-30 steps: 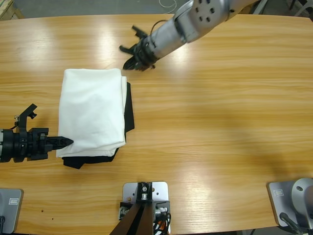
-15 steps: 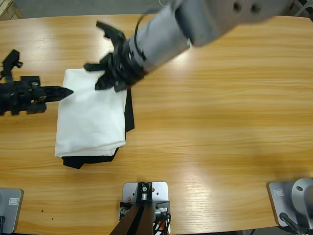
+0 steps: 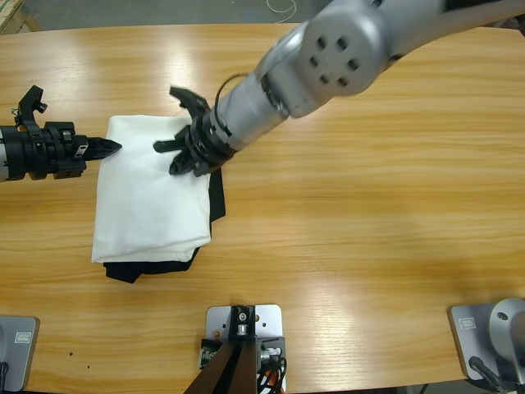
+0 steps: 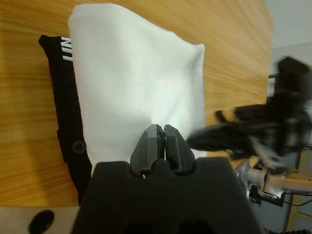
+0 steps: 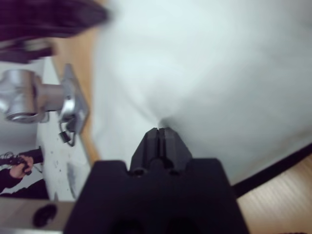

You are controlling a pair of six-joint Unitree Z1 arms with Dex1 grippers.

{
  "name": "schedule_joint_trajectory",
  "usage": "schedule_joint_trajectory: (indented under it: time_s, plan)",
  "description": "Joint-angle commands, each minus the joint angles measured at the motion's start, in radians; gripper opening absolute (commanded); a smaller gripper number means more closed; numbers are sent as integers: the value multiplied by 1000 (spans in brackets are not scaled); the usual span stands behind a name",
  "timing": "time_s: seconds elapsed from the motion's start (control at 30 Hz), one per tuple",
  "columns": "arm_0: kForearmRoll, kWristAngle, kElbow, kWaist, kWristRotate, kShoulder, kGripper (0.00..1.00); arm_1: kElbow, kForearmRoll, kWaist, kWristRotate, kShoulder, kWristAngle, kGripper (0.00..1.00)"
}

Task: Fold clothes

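The clothes, a white T-shirt folded into a rectangle, lie on the left half of the table on top of a black folded garment. My left gripper comes in from the left edge, shut, with its tip at the shirt's upper left edge. In the left wrist view the shut left gripper points over the white cloth, with the black garment beside it. My right gripper reaches down from the top right. In the right wrist view the right gripper is shut and its tip hovers just above the shirt, where creases spread.
The wooden table stretches bare to the right of the pile. The right arm's large silver elbow hangs over the upper middle. A person's hand shows small in the right wrist view's background, near a silver arm base.
My left gripper moved from the shirt's lower left corner up to its upper left edge. The right gripper came down from beyond the shirt's top right corner over its upper right part.
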Motion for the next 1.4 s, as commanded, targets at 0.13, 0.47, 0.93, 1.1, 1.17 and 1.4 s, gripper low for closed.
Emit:
schedule_joint_trajectory:
  time_s: [0.13, 0.47, 0.93, 1.1, 1.17, 1.4]
  plan:
    - [-18, -11, 9, 4, 5, 31, 0, -28, 38, -13, 44, 122, -104, 0]
    - [-68, -25, -34, -77, 1, 151, 0, -17, 50, -13, 44, 109, -120, 0]
    - [-193, -21, -5, 173, 133, 329, 0, 16, 64, -13, 37, 75, -125, 0]
    - [-202, -38, -5, 180, 131, 313, 0, 35, 65, -13, 37, 80, -126, 0]
    - [-203, -48, -1, 181, 131, 300, 0, 34, 66, -13, 37, 76, -127, 0]
    - [-215, -183, -71, 202, 120, 85, 471, 44, 80, -13, 23, 19, -150, 0]
